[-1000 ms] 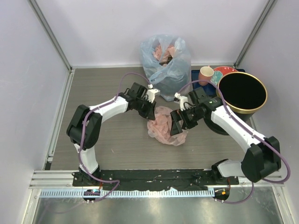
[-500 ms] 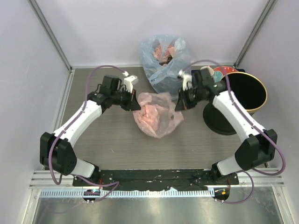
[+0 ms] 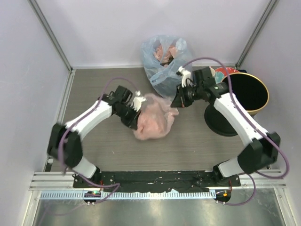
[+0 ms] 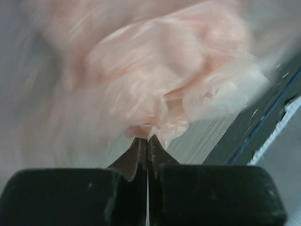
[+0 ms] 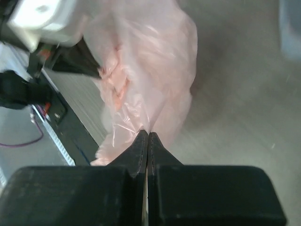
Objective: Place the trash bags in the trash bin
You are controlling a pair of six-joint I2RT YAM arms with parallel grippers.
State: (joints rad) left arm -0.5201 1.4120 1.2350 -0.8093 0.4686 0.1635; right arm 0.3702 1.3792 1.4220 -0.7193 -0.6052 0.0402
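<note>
Grippers first: L gripper (image 4: 147,139) is pinched tight on pink film and R gripper (image 5: 146,134) likewise, so both hold the trash bag (image 3: 153,121). 1 s ago the bag lay crumpled on the table btwn the arms; now it looks lifted, hanging btwn the two pinches. L arm has swung back toward centre vs 0.5 s ago, so the bag is bunched, less spread. Trash bin (image 3: 263,101) sits right of R gripper, bag not in it. Grasp looks secured; next is prob. laying the bag back down on the table. Bluish bag (image 3: 164,61) sits behind.
</note>
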